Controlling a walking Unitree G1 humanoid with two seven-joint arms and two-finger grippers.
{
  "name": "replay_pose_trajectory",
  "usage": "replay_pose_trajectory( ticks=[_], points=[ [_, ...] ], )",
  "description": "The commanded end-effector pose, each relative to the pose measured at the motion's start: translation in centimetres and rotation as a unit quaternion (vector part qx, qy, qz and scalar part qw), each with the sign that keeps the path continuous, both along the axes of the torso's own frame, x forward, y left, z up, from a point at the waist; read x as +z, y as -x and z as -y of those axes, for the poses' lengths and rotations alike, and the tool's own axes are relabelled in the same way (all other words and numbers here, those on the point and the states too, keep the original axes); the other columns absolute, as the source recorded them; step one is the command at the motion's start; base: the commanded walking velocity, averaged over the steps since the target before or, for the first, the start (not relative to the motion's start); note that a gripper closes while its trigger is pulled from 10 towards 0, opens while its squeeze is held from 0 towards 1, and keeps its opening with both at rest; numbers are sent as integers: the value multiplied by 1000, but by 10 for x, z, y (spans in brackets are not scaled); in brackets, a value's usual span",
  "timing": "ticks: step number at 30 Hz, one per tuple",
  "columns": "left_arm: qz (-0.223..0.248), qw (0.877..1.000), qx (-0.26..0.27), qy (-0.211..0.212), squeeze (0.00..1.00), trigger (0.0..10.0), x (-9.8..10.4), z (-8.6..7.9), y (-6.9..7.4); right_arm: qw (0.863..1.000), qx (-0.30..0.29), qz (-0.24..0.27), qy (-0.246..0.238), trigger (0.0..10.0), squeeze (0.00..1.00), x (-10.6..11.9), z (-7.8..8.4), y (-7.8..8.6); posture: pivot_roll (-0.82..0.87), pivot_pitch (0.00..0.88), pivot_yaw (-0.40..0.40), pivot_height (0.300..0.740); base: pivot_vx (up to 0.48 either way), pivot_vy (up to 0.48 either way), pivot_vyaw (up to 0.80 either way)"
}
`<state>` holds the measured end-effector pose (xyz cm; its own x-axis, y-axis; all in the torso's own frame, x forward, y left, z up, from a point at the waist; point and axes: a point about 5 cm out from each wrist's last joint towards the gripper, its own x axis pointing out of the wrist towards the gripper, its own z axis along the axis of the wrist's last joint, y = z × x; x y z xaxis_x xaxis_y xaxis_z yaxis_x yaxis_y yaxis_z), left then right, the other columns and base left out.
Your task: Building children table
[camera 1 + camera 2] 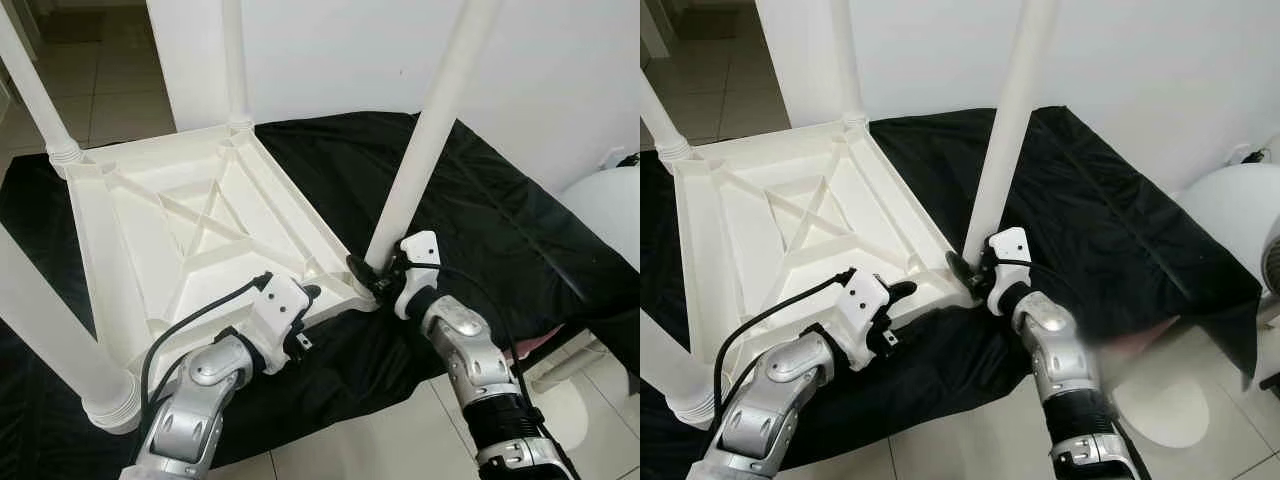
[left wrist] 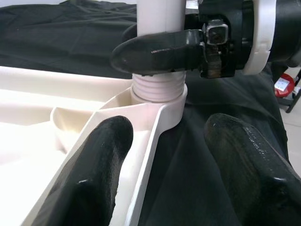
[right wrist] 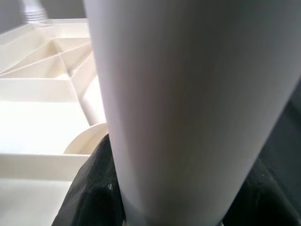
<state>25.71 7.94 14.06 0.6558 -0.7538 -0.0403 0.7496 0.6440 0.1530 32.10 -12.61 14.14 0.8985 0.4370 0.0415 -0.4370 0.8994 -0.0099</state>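
jaws of right gripper (image 1: 375, 275) clamp table leg (image 1: 432, 130); left gripper (image 1: 305, 310) spread.

Even, bright daylight fills both eye views, and the floor tiles (image 1: 100, 90) glow at the lower right. The white wall (image 1: 330, 50) is nearly washed out; the black cloth (image 1: 480, 210) shows soft sheen along its folds. Shadows are faint. Lower right corners smear slightly. In the right wrist view the leg (image 3: 188, 108) is close and blurred.
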Motion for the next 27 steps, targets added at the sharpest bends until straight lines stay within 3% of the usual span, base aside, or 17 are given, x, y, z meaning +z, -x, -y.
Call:
replay_pose_trajectory(
  ticks=[1,7,12,21,22,27],
  points=[
    [4,999,38,0,0,10000,-1,-2,-2,997,-63,-35,-8,10000,0,-11,8,4,-29,59,-40,740,0,0,0],
    [5,999,36,1,0,10000,0,0,-3,991,-120,-44,-37,10000,0,-13,-6,15,-32,49,-42,740,0,0,0],
    [8,999,32,-1,0,10000,0,1,-4,972,-218,-61,-56,10000,0,-16,-18,28,-28,38,-44,740,0,0,0],
    [7,1000,26,-6,0,10000,-2,1,-2,971,-225,-59,-58,10000,0,-10,-15,27,-29,34,-46,740,0,0,0],
    [7,1000,27,-6,0,10000,-2,1,-3,972,-222,-55,-62,10000,1000,-8,-14,26,-28,33,-47,740,0,0,0],
    [8,1000,28,-4,0,10000,-1,2,-3,975,-210,-39,-69,10000,1000,-2,-13,26,-27,31,-51,740,0,0,0]
  ],
)
